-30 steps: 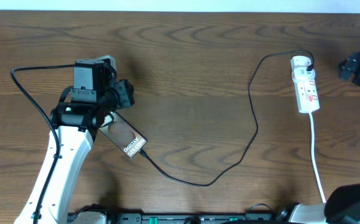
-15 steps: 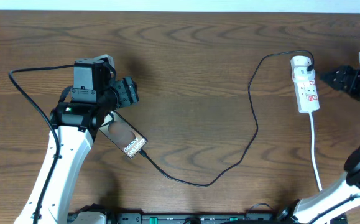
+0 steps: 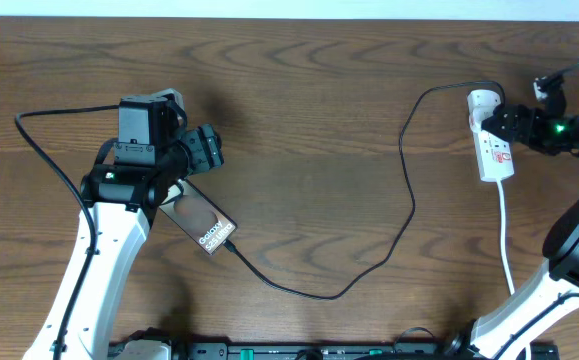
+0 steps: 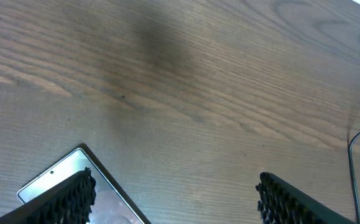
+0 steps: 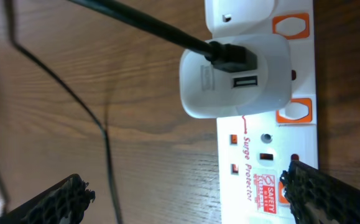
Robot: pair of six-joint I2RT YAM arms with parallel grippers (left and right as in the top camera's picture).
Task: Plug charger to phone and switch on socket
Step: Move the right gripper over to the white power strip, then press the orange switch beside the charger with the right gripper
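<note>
The phone (image 3: 201, 222) lies flat on the wooden table at the left, lettering up. The thin black charger cable (image 3: 409, 200) runs from the phone's lower end in a loop across the table to a white adapter (image 5: 235, 78) plugged into the socket (image 3: 495, 145). My left gripper (image 3: 207, 150) hovers well above the phone's upper end, open, with only bare table between its fingers (image 4: 74, 199). In that wrist view the phone's corner (image 4: 52, 177) shows. My right gripper (image 3: 505, 122) is over the socket (image 5: 267, 168), open, straddling its left edge.
The socket's white cord (image 3: 509, 250) runs toward the table's front edge at the right. A black cable of the left arm (image 3: 44, 150) curves over the table at the far left. Bare wood lies between the phone and the socket.
My right arm has swung in from the right edge until its gripper is over the socket. The left gripper has opened wider and stayed by the phone.
</note>
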